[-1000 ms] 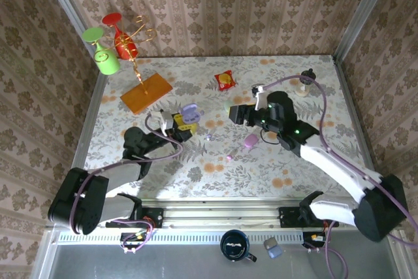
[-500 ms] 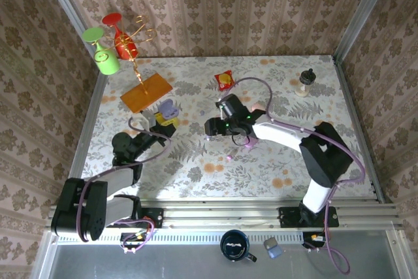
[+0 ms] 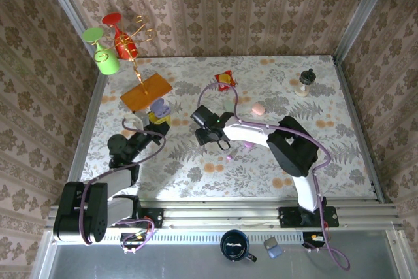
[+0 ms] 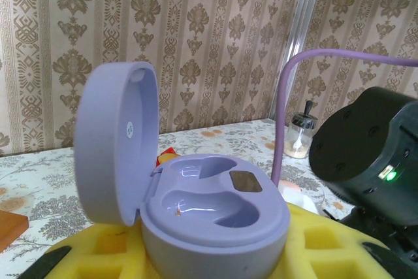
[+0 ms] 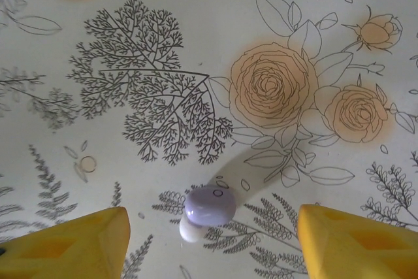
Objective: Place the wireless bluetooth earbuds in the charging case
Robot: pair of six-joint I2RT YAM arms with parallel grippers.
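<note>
Right gripper (image 3: 208, 134) spread above a purple earbud; left gripper (image 3: 155, 112) clamped on the open purple charging case (image 4: 215, 217).

On the flowered table (image 3: 326, 161), the right arm (image 3: 261, 136) reaches from its base at the near right edge, bends at the elbow and runs low and leftward to the table's middle, with the wrist turned so its camera looks straight down. The left arm (image 3: 127, 151) stretches forward along the left side, its gripper near the orange board (image 3: 147, 93). In the left wrist view the case sits squeezed between yellow pads (image 4: 91, 253), lid (image 4: 114, 142) standing up on the left, both hollows bare. The purple earbud (image 5: 209, 206) lies on the table between the right gripper's yellow fingers (image 5: 78, 243), roughly midway and touching neither; the jaws stand wide apart.
</note>
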